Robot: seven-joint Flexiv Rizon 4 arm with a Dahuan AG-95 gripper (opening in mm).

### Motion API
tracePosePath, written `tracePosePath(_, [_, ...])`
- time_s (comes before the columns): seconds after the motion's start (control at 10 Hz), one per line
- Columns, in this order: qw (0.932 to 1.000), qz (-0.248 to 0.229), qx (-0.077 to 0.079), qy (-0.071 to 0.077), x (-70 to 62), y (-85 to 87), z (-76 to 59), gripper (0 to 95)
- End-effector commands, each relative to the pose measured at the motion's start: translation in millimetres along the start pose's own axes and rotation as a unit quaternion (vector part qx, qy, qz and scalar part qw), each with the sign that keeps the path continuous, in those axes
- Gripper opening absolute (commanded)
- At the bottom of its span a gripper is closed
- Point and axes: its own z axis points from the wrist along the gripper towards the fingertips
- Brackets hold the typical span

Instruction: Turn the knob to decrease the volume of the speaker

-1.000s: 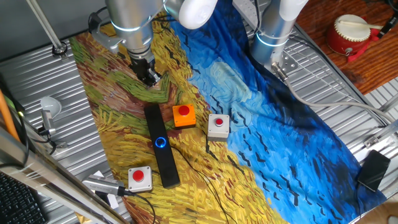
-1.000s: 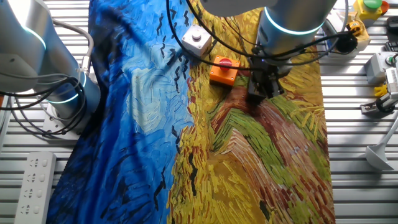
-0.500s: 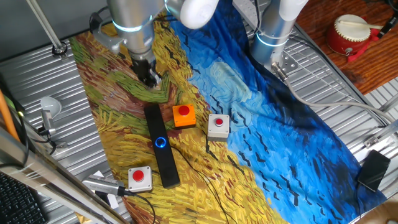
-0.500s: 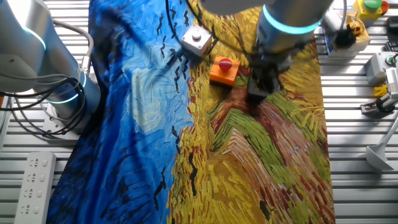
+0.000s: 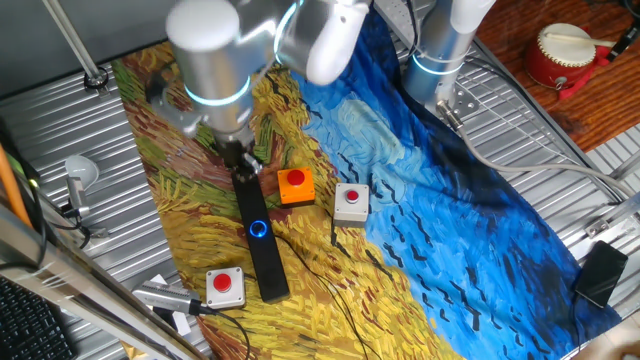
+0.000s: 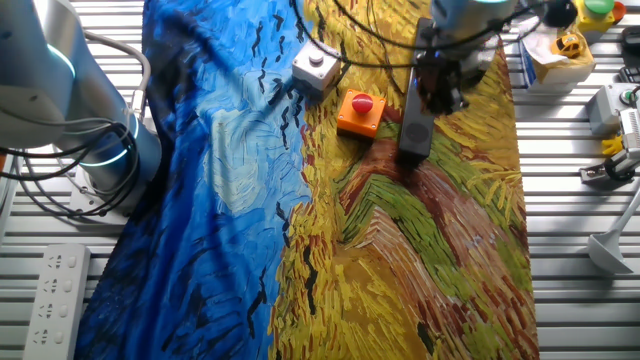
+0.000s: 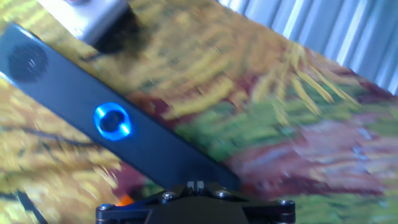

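Note:
The speaker is a long flat black bar lying on the painted cloth. Its knob, a small black dial ringed with blue light, sits near the bar's middle. My gripper hangs over the bar's far end, about a third of the bar's length short of the knob, touching nothing. Its fingers look pressed together and empty. In the other fixed view the gripper is above the speaker and hides the knob. In the hand view the knob glows on the speaker, up and left of my gripper.
An orange box with a red button stands right beside the speaker, and a white button box beyond it. Another white box with a red button sits near the bar's near end. A second robot arm base stands at the back.
My gripper has moved from the cloth behind the speaker towards the speaker and now hangs over its far end. The speaker and the boxes have not moved.

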Motion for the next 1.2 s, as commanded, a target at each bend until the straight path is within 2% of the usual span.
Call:
tracePosePath(0.1, [1.0000,-0.005,-0.001,0.000,-5.5,2.2,0.4,0.0])
tracePosePath(0.4, [0.9991,-0.043,-0.002,-0.001,-5.5,2.2,0.4,0.0])
tracePosePath(0.6, [0.9990,-0.045,-0.002,0.007,-5.5,2.2,0.4,0.0])
tracePosePath(0.7, [0.9992,-0.039,-0.003,0.012,-5.5,2.2,0.4,19.0])
tracePosePath(0.9, [0.9993,-0.035,-0.008,0.009,-5.5,2.2,0.4,19.0])
tracePosePath(1.2, [0.9996,-0.025,-0.017,0.001,-15.6,13.2,5.6,19.0])
